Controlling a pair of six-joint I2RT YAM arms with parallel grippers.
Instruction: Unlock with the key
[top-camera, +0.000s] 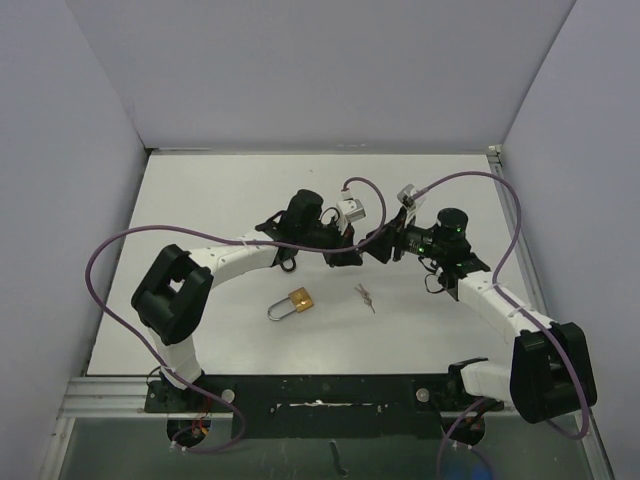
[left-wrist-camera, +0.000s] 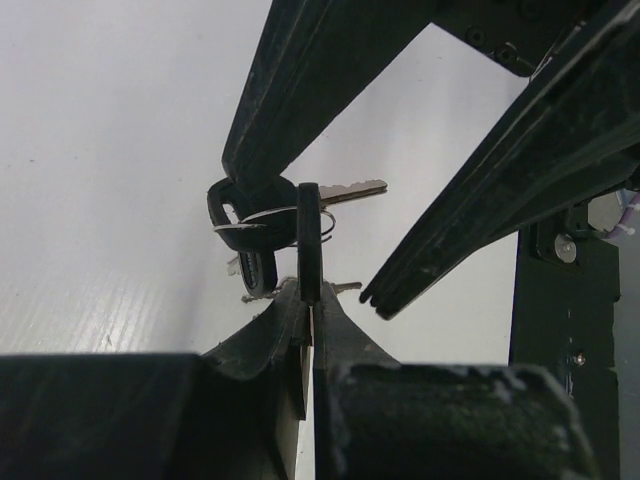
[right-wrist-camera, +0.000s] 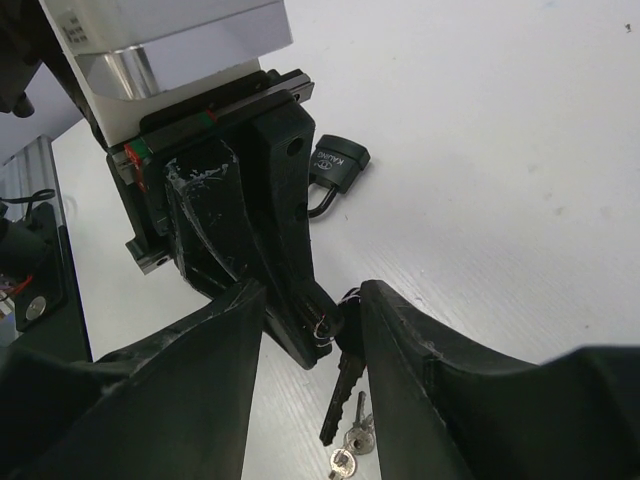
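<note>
Your left gripper (left-wrist-camera: 308, 300) is clamped tight on the blade of a black-headed key (right-wrist-camera: 340, 385). The key head stands edge-on out beyond the fingertips, and the blade is between the two fingers. A wire ring (left-wrist-camera: 262, 215) runs through the key head. More keys hang on the ring just left of the gripper's tips, and a silver key (left-wrist-camera: 352, 189) sticks out to the other side.

Your right gripper (right-wrist-camera: 312, 295) faces the left one nose to nose. Its jaws are partly open and hold nothing. One of its fingers (right-wrist-camera: 205, 370) is on each side of the held key and of the left gripper's tip. From the left wrist view, one of its tips sits right against the bunch of keys. From its own wrist view there is a gap on both sides.

The brass padlock (top-camera: 300, 299) lies flat on the counter on the base side of your left gripper, apart from it and from both sets of fingers. A small set of loose keys (top-camera: 365, 297) lies base-side of the spot where the two grippers meet, to the right of that padlock. A dark padlock (right-wrist-camera: 337, 165) lies on the counter beyond the left gripper, as seen from the right wrist.
</note>
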